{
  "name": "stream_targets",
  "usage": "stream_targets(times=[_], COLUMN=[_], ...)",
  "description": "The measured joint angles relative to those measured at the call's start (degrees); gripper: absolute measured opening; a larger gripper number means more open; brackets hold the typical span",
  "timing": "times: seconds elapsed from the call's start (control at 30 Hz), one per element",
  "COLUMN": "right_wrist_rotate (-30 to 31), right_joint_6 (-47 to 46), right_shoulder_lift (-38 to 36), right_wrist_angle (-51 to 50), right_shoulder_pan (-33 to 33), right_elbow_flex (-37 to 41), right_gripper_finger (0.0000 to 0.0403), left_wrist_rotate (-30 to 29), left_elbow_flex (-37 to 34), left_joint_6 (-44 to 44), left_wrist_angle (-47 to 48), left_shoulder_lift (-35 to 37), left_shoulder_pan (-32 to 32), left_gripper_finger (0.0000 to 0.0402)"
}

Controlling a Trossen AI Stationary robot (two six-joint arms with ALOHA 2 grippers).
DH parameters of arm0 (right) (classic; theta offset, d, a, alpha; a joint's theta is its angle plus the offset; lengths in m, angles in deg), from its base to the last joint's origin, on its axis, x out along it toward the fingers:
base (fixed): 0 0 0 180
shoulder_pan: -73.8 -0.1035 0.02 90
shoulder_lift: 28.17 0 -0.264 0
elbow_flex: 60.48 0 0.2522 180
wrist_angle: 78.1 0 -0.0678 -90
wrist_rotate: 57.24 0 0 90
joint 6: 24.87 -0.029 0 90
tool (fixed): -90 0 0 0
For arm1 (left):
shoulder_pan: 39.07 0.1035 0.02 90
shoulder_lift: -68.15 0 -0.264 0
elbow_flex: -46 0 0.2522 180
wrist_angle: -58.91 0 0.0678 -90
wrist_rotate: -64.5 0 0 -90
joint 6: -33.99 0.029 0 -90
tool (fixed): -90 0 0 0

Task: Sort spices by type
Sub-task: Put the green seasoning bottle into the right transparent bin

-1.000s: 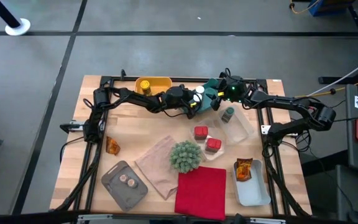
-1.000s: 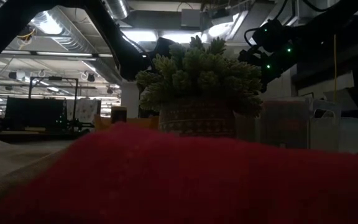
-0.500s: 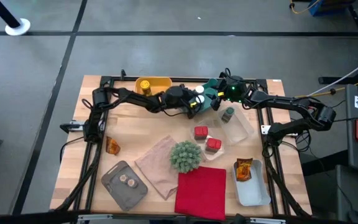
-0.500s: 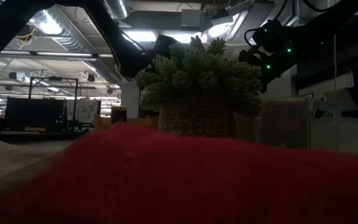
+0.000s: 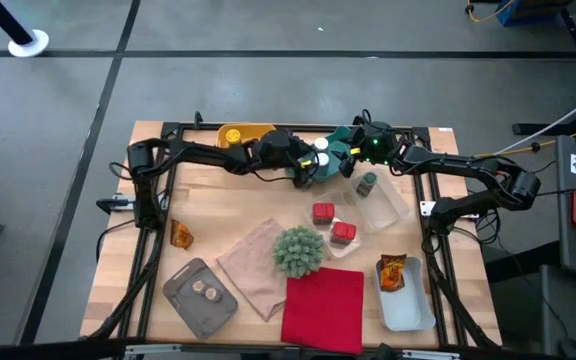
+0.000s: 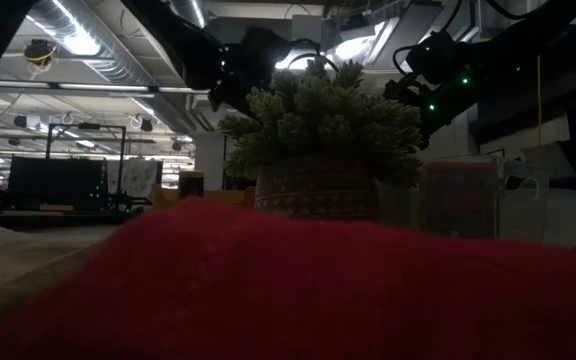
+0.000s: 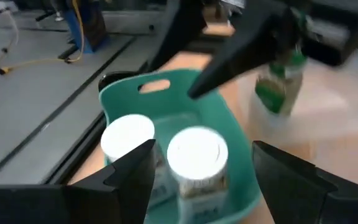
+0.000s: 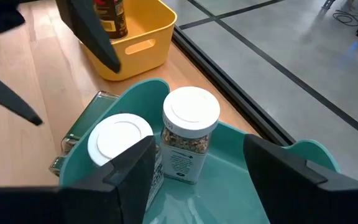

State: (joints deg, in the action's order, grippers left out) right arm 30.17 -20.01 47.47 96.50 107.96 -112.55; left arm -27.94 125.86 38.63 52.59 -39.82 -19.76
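- Left gripper (image 7: pixel 197 186), fingers apart and empty, hovers over the teal bin (image 7: pixel 229 134) at the bench's far edge.
- Two white-capped jars (image 8: pixel 190 134) stand inside the bin.
- Right gripper (image 8: pixel 194 186), fingers apart, hovers there too.

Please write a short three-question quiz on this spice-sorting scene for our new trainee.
1. True or false: the two white-capped jars stand inside the teal bin.
2. Where do the red tins sit? A) in the yellow bin B) on the table beside the spiky plant ball C) on the red cloth
3. Fill in: the two tiny brown discs lie on the ____ tray.

Key
1. True; the left gripper is above them, fingers spread, holding nothing.
2. B
3. Grey
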Motion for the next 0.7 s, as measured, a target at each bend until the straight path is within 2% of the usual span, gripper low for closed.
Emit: stream_targets(times=[0.2,0.43,0.7], right_wrist_rotate=[0.0,0.0,0.0], right_joint_6=[0.0,0.0,0.0], right_shoulder_lift=[0.0,0.0,0.0], right_wrist_angle=[0.1,0.0,0.0], right_shoulder_pan=[0.0,0.0,0.0], right_elbow_flex=[0.0,0.0,0.0], right_gripper_finger=[0.0245,0.0245,0.0245], left_wrist_rotate=[2.9,3.5,3.4], left_elbow_flex=[0.0,0.0,0.0], left_joint_6=[10.4,21.5,21.7], left_wrist_angle=[10.4,20.0,23.0], left_shoulder_lift=[3.4,3.7,3.7], left_shoulder_pan=[0.4,0.6,1.9], left_gripper_finger=[0.0246,0.0246,0.0246])
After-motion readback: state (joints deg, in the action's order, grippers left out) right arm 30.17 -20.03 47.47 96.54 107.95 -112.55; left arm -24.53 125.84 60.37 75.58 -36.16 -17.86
